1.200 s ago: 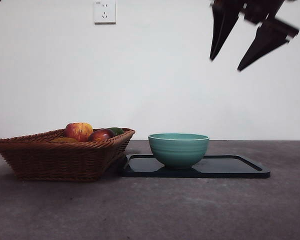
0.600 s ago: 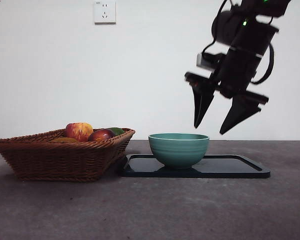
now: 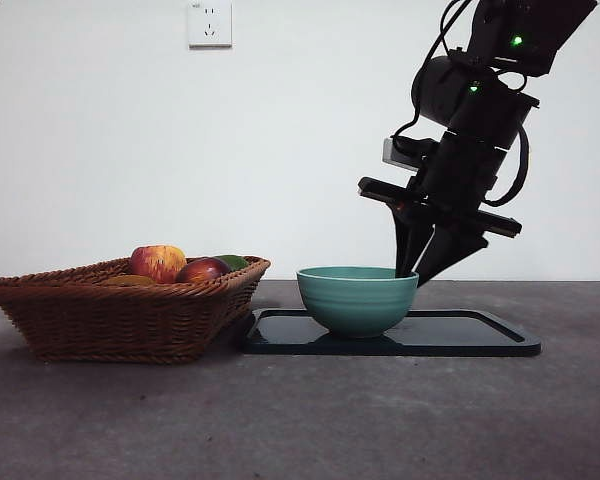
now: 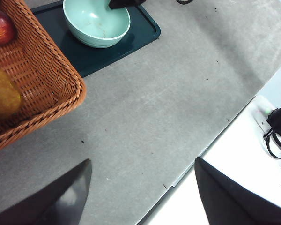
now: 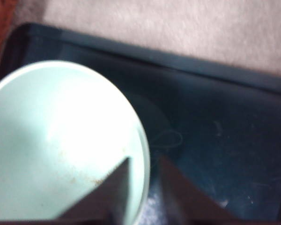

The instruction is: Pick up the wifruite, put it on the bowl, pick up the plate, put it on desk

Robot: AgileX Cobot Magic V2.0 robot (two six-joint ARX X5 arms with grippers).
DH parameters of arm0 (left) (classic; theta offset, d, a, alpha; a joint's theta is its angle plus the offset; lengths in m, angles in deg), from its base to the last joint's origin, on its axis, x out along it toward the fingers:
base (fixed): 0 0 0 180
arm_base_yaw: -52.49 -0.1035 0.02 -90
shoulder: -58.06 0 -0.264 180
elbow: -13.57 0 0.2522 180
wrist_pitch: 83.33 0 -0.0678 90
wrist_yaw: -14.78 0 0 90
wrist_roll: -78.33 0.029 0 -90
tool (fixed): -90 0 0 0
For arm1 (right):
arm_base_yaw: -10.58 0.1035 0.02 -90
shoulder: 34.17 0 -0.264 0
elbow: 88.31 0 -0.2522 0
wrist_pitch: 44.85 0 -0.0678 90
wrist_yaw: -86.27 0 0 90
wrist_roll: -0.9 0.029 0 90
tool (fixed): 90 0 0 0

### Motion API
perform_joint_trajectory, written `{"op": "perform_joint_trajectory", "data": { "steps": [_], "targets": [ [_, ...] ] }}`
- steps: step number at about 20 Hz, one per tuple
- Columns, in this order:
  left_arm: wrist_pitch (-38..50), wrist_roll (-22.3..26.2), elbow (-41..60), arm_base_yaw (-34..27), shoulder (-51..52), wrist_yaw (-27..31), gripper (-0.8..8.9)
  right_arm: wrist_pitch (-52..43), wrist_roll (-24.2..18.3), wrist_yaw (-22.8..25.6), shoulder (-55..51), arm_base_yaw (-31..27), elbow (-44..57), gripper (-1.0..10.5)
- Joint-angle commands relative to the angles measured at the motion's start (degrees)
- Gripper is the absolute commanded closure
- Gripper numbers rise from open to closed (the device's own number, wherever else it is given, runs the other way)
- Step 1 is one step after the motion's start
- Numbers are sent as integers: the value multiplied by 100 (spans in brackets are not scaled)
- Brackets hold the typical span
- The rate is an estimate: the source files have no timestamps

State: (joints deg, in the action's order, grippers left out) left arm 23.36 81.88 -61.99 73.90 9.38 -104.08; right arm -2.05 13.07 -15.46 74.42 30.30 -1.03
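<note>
Where the right arm leans down from the upper right of the front view, its right end effector [image 3: 420,268] straddles the right rim of the teal-green bowl [image 3: 357,298]: one black jaw sits inside the bowl, the other outside, with the thin wall between them. The right wrist view shows the jaws drawn close on either side of that rim, though I cannot tell whether they truly press it. The bowl stands on the glossy black tray [image 3: 480,338], toward its left end, and the inside of the bowl looks bare in both wrist views. Just left of the tray, touching or nearly touching its corner, sits the brown wicker basket [image 3: 110,320] with a red-and-yellow apple [image 3: 158,262], a dark red fruit [image 3: 201,270] and something green behind them. A dull brown-yellow fruit [image 4: 3,96] lies low inside the basket in the left wrist view; I cannot say if it is the kiwifruit. The left end effector [image 4: 143,192] hangs over the grey table [image 3: 300,420] near its edge, well apart from everything, jaws wide apart and holding nothing
</note>
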Motion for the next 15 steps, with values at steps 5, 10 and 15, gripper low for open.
{"op": "perform_joint_trajectory", "data": {
  "steps": [5,10,15],
  "targets": [
    [37,50,-59,26,-31,-35,470,-87,-63,28,138,33,-122,935],
    [39,50,-59,26,-31,-35,470,70,-70,127,-404,35,-146,935],
    [39,50,-59,26,-31,-35,470,627,-264,122,-1392,48,-146,935]
  ]
}}
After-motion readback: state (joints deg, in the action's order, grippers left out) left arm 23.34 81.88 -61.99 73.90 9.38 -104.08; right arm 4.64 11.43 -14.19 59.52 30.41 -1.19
